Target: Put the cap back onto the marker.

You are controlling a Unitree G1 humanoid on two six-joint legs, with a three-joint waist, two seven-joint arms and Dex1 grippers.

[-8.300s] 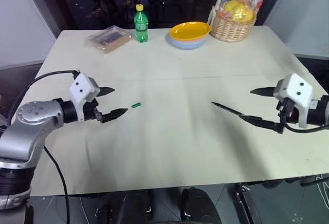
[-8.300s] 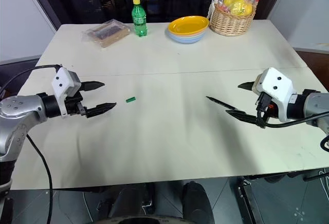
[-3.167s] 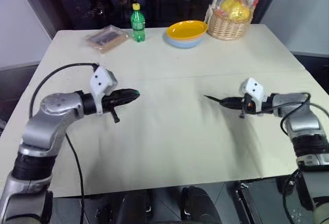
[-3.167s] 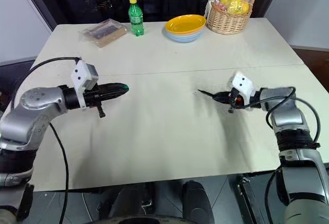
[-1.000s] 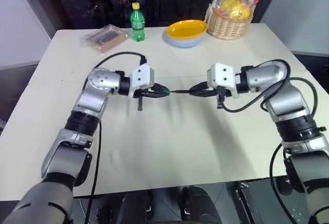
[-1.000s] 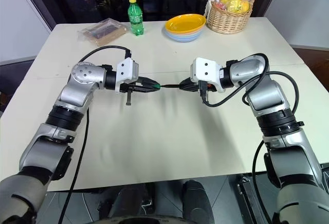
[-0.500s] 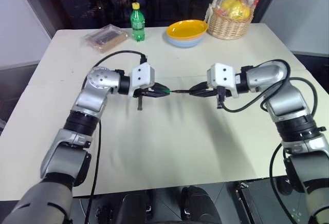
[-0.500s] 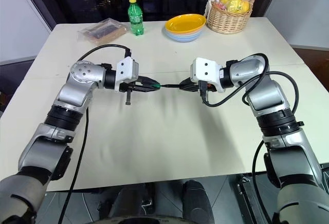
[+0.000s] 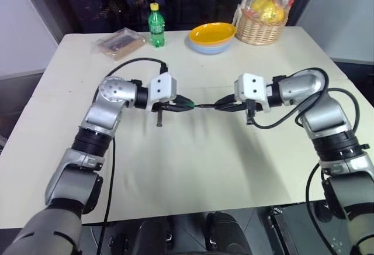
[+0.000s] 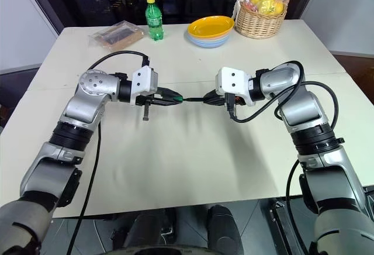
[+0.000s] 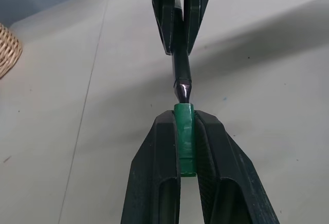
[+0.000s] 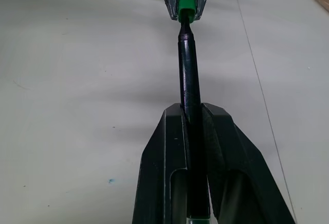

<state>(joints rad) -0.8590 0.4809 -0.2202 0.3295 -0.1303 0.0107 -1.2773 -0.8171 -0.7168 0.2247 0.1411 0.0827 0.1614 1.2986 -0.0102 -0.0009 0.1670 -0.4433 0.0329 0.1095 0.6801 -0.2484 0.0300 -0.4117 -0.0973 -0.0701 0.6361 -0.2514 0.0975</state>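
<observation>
Green cap [image 11: 184, 139] clamped tight in left pincer [image 11: 185, 118]; black marker [image 12: 189, 80] clamped tight in right pincer [image 12: 192, 112], tip just at cap's mouth, both raised above pale surface [image 9: 193, 167]. Likely risk: slight misalignment, jamming tip against rim, twisting cap askew or prying marker loose.

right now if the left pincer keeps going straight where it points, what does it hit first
The marker: its tip is already at the mouth of the green cap held in the left pincer, with the right pincer gripping it just behind.
</observation>
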